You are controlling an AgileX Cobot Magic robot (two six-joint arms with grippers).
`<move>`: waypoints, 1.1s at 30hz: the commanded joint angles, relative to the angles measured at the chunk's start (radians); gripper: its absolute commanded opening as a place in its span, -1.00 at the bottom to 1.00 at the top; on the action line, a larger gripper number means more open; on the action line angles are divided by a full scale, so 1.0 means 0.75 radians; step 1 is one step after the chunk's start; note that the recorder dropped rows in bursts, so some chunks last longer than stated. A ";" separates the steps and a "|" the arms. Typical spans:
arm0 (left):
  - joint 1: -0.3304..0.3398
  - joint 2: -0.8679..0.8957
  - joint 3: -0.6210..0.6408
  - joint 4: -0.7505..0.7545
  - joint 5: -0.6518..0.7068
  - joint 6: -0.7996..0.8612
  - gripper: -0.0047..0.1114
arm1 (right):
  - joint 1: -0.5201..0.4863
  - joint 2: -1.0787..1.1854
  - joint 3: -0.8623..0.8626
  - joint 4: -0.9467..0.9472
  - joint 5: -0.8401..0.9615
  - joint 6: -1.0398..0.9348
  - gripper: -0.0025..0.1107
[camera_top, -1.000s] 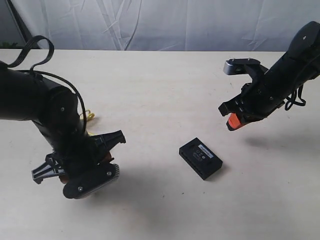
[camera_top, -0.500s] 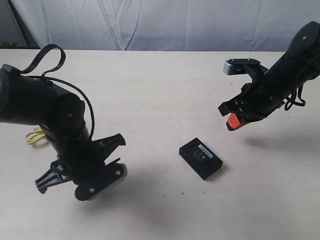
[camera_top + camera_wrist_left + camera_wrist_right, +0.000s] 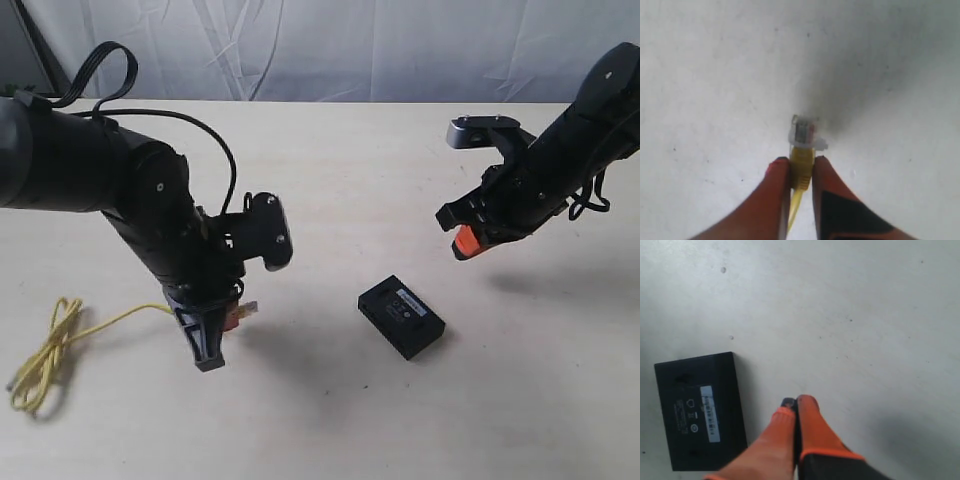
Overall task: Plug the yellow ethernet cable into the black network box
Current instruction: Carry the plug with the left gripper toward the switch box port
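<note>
Left tool [image 3: 801, 162]: clamped on the yellow ethernet cable [image 3: 801, 156]. Its two orange fingers [image 3: 777, 192] pinch the yellow boot just behind the clear plug [image 3: 804, 132], which sticks out past the fingertips.

Plug height: it is over bare worktop [image 3: 330, 170] with a soft shadow beside it. Whether it touches the surface cannot be told.

Cable run: from the left tool one yellow strand trails toward the worktop's left side. It ends in a loose, narrow coil [image 3: 44, 362] lying flat, well apart from the box.

Cable's other end: lost somewhere in the coil and too small to make out.

Black network box [image 3: 401, 316]: lies flat on the right half of the worktop, well in from the far edge and turned at an angle to it. Its white label [image 3: 408, 303] faces up. It is apart from both tools, with the left tool and plug on its left and the right tool beyond it toward the far right.

Box ports: no side of the box shows them clearly. The label print is too fine to read.

Right tool [image 3: 462, 240]: fingers pressed together with nothing between them, hanging above the worktop. In the right wrist view the box sits beside the fingertips without touching them.

Hidden by the left arm: in the exterior view its dark bulk covers most of the grip, so only a bit of orange and the pale plug peek out.

Cut off: the worktop's near, left and right edges fall outside every view. Only the far edge shows.
</note>
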 commanded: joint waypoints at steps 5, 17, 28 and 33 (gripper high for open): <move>-0.004 0.041 -0.005 -0.236 0.002 -0.288 -0.92 | -0.003 -0.011 0.003 -0.034 0.016 0.017 -0.97; -0.057 0.160 -0.072 -0.554 -0.147 0.132 -0.92 | -0.003 0.003 0.003 0.018 0.008 0.014 -0.97; -0.137 0.222 -0.133 -0.586 -0.191 -0.026 -0.92 | -0.005 0.164 -0.152 0.067 0.293 -0.126 -0.97; -0.164 0.286 -0.203 -0.598 -0.154 -0.029 -0.92 | -0.084 0.206 -0.157 0.221 0.388 -0.290 -0.97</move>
